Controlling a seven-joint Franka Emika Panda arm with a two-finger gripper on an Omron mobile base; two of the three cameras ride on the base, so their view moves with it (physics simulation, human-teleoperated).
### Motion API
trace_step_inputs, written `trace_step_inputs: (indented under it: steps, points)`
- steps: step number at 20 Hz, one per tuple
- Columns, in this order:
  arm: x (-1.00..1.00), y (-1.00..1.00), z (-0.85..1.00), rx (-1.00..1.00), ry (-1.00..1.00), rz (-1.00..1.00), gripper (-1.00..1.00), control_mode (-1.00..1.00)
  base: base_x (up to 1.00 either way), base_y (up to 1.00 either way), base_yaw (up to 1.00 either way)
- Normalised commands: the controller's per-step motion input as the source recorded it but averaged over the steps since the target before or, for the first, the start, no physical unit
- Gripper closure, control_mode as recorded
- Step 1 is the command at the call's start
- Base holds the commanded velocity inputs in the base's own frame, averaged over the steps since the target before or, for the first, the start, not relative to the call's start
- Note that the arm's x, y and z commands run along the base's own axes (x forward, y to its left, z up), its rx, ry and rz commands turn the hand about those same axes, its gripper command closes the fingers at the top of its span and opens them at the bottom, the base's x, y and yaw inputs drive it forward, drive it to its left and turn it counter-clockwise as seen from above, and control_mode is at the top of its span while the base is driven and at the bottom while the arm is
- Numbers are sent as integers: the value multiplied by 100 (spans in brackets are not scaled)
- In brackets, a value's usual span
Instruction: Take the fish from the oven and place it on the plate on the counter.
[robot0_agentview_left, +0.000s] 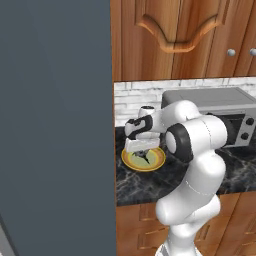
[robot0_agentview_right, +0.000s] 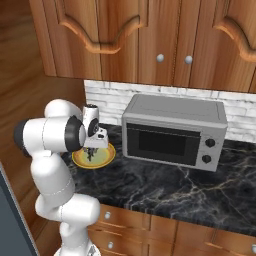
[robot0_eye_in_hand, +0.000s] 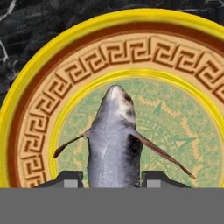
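The grey-brown fish (robot0_eye_in_hand: 113, 140) hangs just over the middle of the round yellow plate (robot0_eye_in_hand: 26, 109), head pointing away from the hand. My gripper (robot0_eye_in_hand: 111, 179) is shut on the fish, its two dark fingertips (robot0_eye_in_hand: 72, 178) close against the tail end on either side. In the left base view the gripper (robot0_agentview_left: 141, 152) points down over the plate (robot0_agentview_left: 156, 161), which rests on the black marble counter (robot0_agentview_left: 150, 185). The right base view shows the same gripper (robot0_agentview_right: 91, 149) above the plate (robot0_agentview_right: 106, 158). The oven is in view in both.
A silver toaster oven (robot0_agentview_right: 172, 132) stands on the counter (robot0_agentview_right: 165, 187) right of the plate, against the white brick wall. Wooden cabinets (robot0_agentview_right: 150, 35) hang overhead. A tall grey panel (robot0_agentview_left: 55, 125) walls off the left side.
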Motion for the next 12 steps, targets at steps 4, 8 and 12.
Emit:
trace_step_inputs:
  steps: [4, 8, 12]
  points:
    - [0, 2, 0, 0, 0, 0, -100, -100, 0, 0, 0]
    - [-8, 4, 6, 0, 0, 0, -100, -100, 0, 0, 0]
    - [-68, 0, 45, 0, -13, 0, -100, -100, 0, 0, 0]
